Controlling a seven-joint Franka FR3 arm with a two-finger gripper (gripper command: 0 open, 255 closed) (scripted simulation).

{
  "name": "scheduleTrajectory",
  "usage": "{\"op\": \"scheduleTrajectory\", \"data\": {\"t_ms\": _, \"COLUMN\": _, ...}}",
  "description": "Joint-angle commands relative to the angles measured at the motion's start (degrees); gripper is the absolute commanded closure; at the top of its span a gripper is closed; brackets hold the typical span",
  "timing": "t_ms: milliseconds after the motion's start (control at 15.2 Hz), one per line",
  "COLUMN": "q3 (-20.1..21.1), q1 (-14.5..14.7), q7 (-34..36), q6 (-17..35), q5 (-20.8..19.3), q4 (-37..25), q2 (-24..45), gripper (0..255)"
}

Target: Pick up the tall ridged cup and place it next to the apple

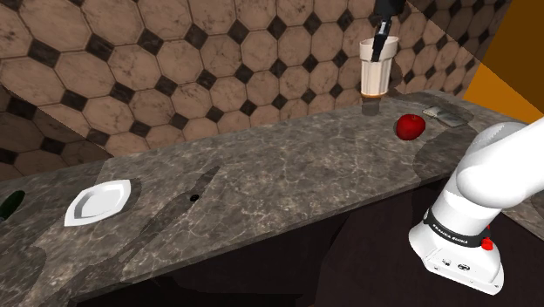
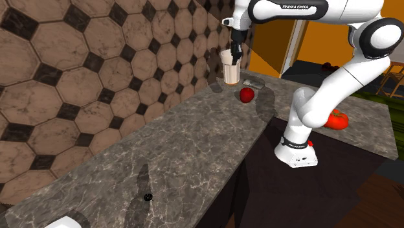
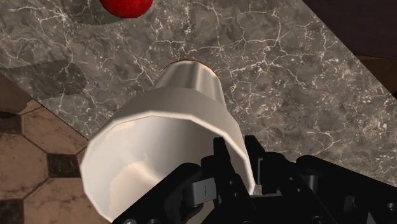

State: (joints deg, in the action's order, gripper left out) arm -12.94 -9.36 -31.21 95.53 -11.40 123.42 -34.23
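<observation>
Jaws, we see, grip the rim of the pale ridged cup (image 1: 378, 74), which hangs just above the table (image 1: 261, 183) near the red apple (image 1: 410, 126).

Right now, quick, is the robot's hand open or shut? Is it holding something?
The gripper is closed, pinching the rim of the cup and holding it.

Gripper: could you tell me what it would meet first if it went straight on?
Probably the counter: the gripper points down, shut on the cup rim, so the cup's base would touch first.
</observation>
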Motion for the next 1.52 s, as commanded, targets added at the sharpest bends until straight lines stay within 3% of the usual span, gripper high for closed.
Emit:
{"op": "scheduleTrajectory", "data": {"t_ms": 0, "q3": -2.2, "q1": -0.9, "q7": -2.9, "q6": -0.4, "q5": -1.1, "q4": -0.3, "q2": -0.6, "gripper": 255}}
{"op": "scheduleTrajectory", "data": {"t_ms": 528, "q3": -11.9, "q1": -3.6, "q7": -14.3, "q6": 0.1, "q5": -4.6, "q4": -3.4, "q2": 0.7, "gripper": 255}}
{"op": "scheduleTrajectory", "data": {"t_ms": 1452, "q3": -13.6, "q1": -4.5, "q7": -13.2, "q6": 10.3, "q5": -6.5, "q4": 8.4, "q2": -0.9, "gripper": 255}}
